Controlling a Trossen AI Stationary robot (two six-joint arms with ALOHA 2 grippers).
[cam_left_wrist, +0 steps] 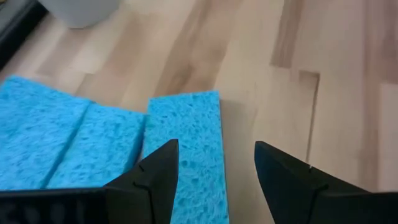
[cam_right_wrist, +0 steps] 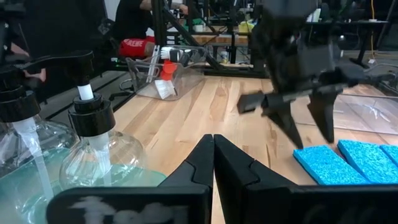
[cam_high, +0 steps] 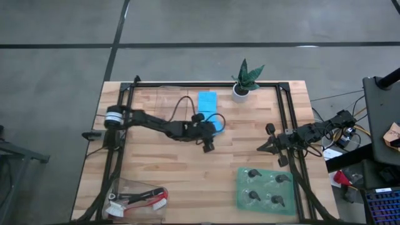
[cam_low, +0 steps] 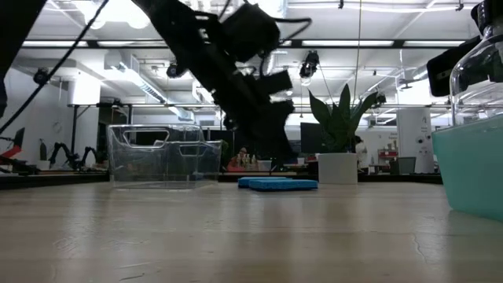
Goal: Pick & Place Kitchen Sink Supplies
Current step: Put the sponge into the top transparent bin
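- Here, the wooden table (cam_high: 187, 169) carries everything: a clear tray (cam_high: 164, 100) at the far side left of centre, a second clear tray (cam_high: 134, 197) at the near left corner, four pump bottles (cam_high: 240, 194) at the near right, and a potted plant (cam_high: 245, 81) at the far edge.
- The left arm reaches from the left side toward the middle, and the left gripper (cam_left_wrist: 214, 171) hangs just above the sponges with its fingers spread and nothing between them.
- The right arm waits at the right edge; the right gripper (cam_right_wrist: 213, 155) has its fingers pressed together, empty.
- The blue sponges (cam_high: 208, 106) lie flat on the bare wood in a row at far centre, just right of the far tray; the nearest sponge (cam_left_wrist: 189, 149) sits directly under the left gripper's open fingers.
- The dish brushes (cam_high: 140, 199) lie in the near left tray.
- The four black-topped clear bottles hold green liquid.
- Risk, as I judge it: one finger hangs over the sponge's top face, so a straight descent could press into it rather than straddle it.
- The sponges touch edge to edge, so a finger pushed between them may drag a neighbour along or nudge the row askew.
- A soft sponge may squash and slip from a shallow pinch.
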